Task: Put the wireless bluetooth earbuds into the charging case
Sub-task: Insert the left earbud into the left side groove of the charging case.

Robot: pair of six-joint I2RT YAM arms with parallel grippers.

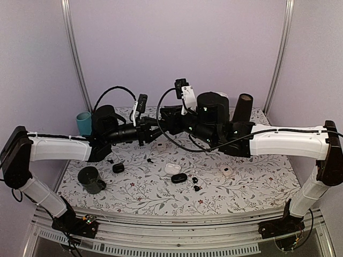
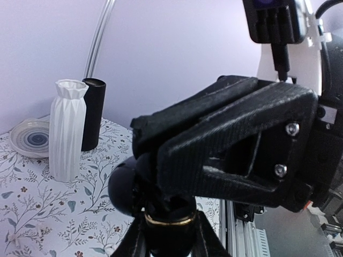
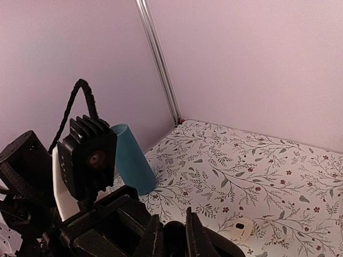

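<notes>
My left gripper (image 1: 151, 127) is raised over the back middle of the table. It is shut on an open black charging case with a gold rim (image 2: 170, 218); its round lid (image 2: 124, 184) hangs to the left. My right gripper (image 1: 164, 124) meets it from the right, its fingers (image 2: 225, 139) reaching down into the case's mouth. In the right wrist view the right gripper (image 3: 175, 235) is shut on a small rounded black earbud (image 3: 174, 231). Four loose black earbuds (image 1: 194, 180) (image 1: 197, 188) lie on the table below.
On the floral table (image 1: 139, 193) lie a shut black case (image 1: 118, 167), a white case (image 1: 172, 167), an open black case (image 1: 179, 178) and another white case (image 1: 225, 171). A dark cup (image 1: 91, 179), a teal cup (image 1: 83, 123), a white vase (image 2: 67, 128) and a black cylinder (image 1: 244, 107) stand around.
</notes>
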